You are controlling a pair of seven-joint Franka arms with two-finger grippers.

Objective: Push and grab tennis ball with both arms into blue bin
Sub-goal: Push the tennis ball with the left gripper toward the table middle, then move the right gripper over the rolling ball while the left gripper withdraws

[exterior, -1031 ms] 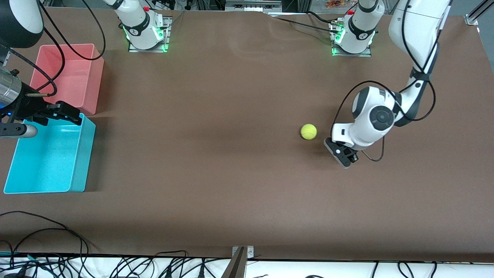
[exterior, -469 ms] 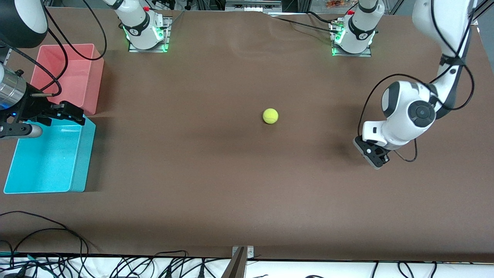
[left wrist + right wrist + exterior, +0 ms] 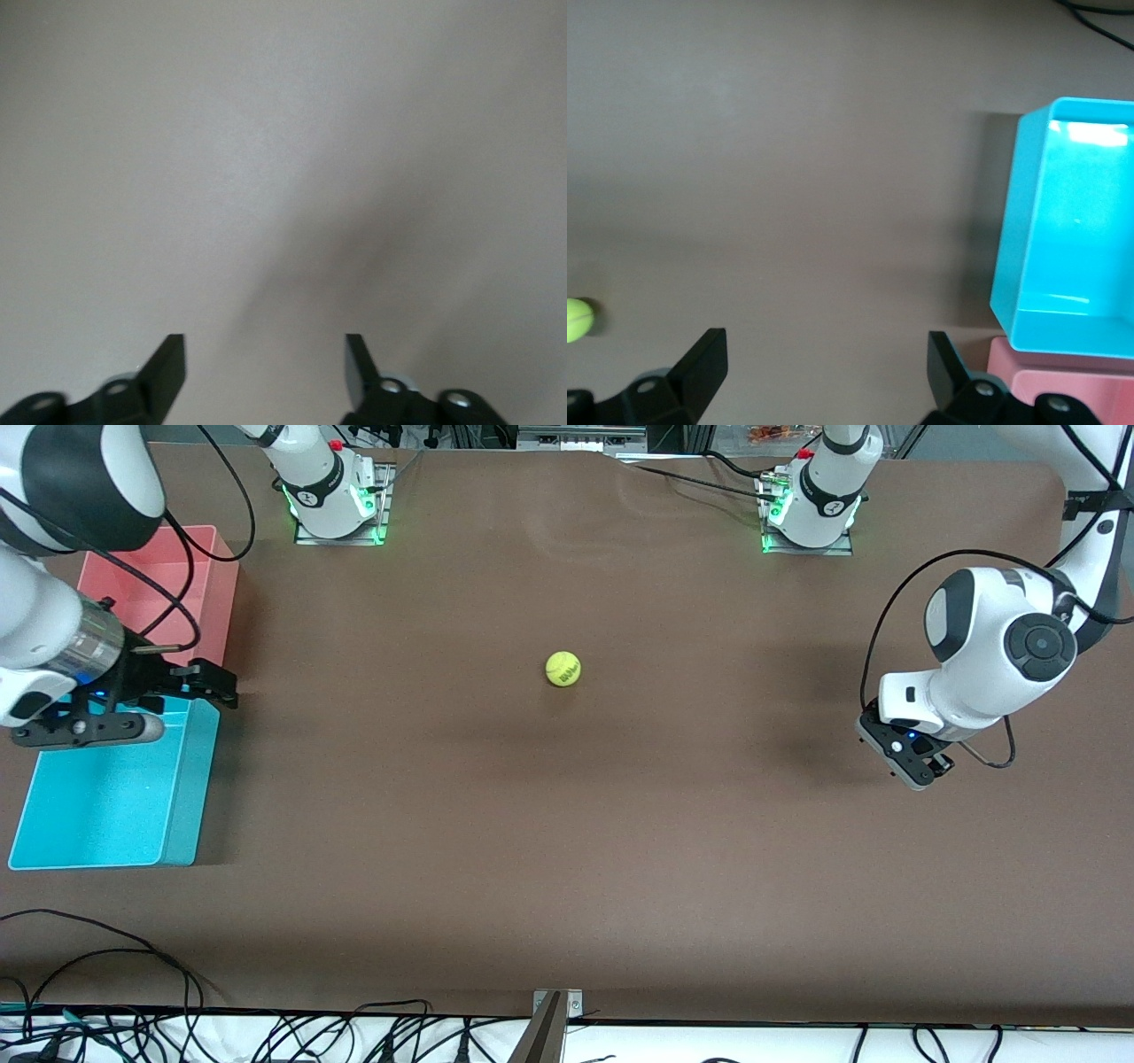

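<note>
The tennis ball lies on the brown table near its middle, dark lettering showing. It also shows at the edge of the right wrist view. My left gripper is open and empty, well above bare table near the left arm's end, well apart from the ball. In the left wrist view the left gripper shows only bare table between its fingers. My right gripper is open and empty, over the table beside the blue bin's corner next to the pink tub. The right wrist view shows the right gripper and the blue bin.
The pink-red tub stands against the blue bin, farther from the front camera, and shows in the right wrist view. The arm bases stand along the table's back edge. Cables hang along the front edge.
The ball has rolled toward the right arm's end and a little farther from the front camera. My left gripper has drawn back toward its own end. My right gripper has shifted a little toward the ball.
</note>
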